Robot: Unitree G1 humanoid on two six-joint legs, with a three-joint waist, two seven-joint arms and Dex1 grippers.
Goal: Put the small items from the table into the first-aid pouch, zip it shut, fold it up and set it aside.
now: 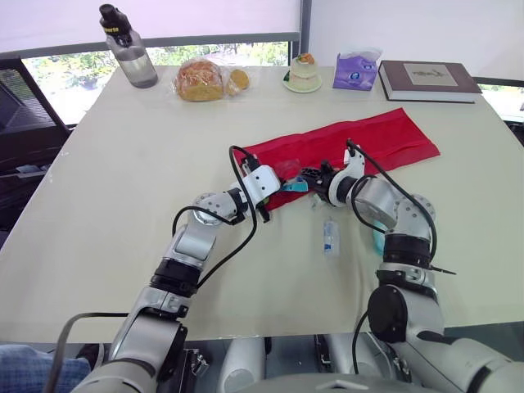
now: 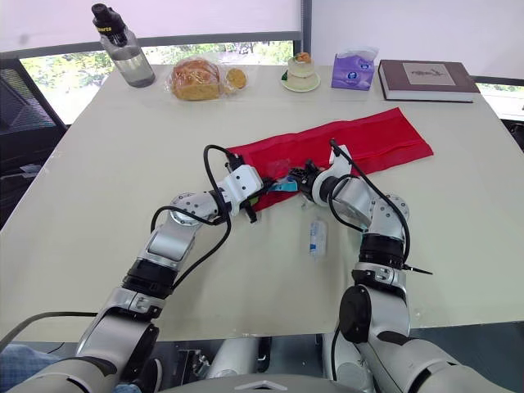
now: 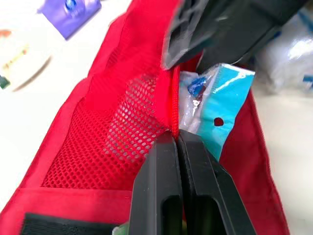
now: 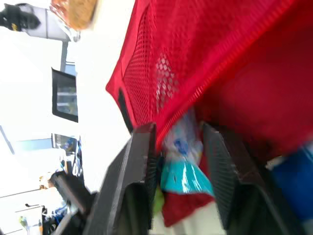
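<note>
Two pincers meet mid-frame over the bench (image 1: 123,164), at the mouth of the red pouch (image 1: 385,139). The left pincer (image 3: 175,136) is clenched on its zipper edge; the right pincer (image 4: 180,129) is around the teal packet (image 3: 230,93), but we cannot tell if it grips. If the edge slips, we think the mouth closes and the packet falls out.

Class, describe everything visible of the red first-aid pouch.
The pouch is a long red fabric strip lying unfolded, slantwise on the cream table. Inside is a red mesh pocket with a red zip edge, unzipped, and a black strip at one end. The left tool is shut on the zip edge; the right tool stands open around a teal packet at the pocket mouth.
</note>
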